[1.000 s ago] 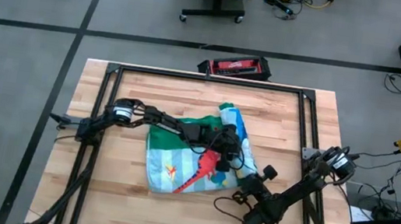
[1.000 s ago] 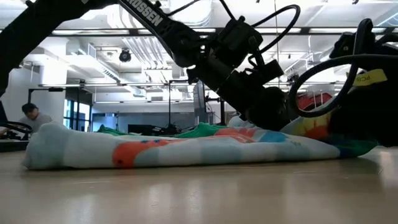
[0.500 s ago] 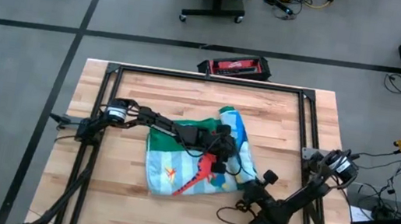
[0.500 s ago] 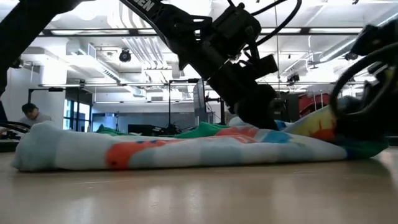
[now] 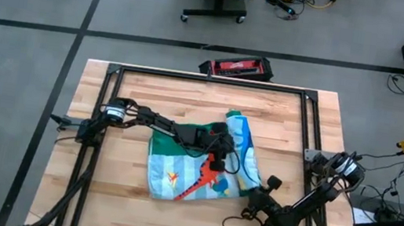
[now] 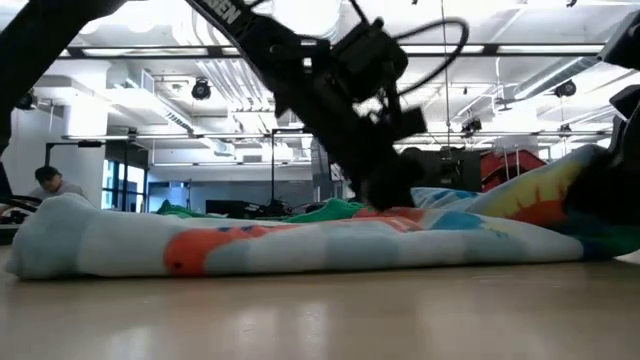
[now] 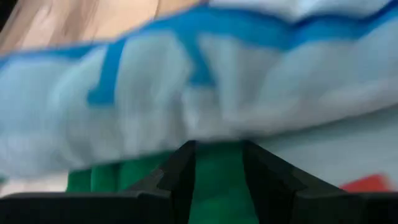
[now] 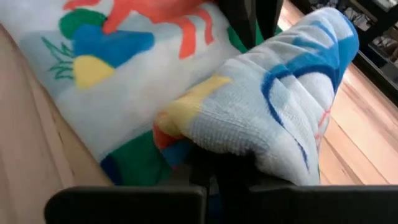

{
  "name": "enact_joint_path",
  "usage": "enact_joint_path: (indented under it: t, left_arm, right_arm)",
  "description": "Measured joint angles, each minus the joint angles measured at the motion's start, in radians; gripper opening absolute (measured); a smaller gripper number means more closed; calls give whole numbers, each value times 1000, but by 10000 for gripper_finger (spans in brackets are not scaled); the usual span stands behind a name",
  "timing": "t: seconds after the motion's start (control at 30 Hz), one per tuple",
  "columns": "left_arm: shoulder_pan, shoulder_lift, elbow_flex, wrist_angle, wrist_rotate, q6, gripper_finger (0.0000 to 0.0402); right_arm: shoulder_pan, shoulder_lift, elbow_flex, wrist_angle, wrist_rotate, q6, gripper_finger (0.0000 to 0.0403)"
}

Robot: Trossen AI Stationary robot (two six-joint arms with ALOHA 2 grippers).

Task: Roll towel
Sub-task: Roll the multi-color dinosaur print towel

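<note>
High view: towel [image 5: 195,171] is pinched at its right-edge roll by the closed right end effector [image 5: 257,193]; left end effector [image 5: 215,159], spread, is just short of the fold.

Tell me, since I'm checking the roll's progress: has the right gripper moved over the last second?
Yes. The right gripper, jaws shut on the towel, has pulled back toward the table's near edge.
</note>
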Motion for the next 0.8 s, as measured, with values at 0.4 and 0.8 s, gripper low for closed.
enact_joint_path:
  t: [0.4, 0.8]
  left_arm:
    - [60, -1, -154, 261, 57, -93, 119]
    - [67, 0, -149, 247, 56, -36, 119]
  right_arm:
    - [17, 0, 0, 138, -3, -107, 0]
    - [31, -1, 21, 173, -80, -195, 0]
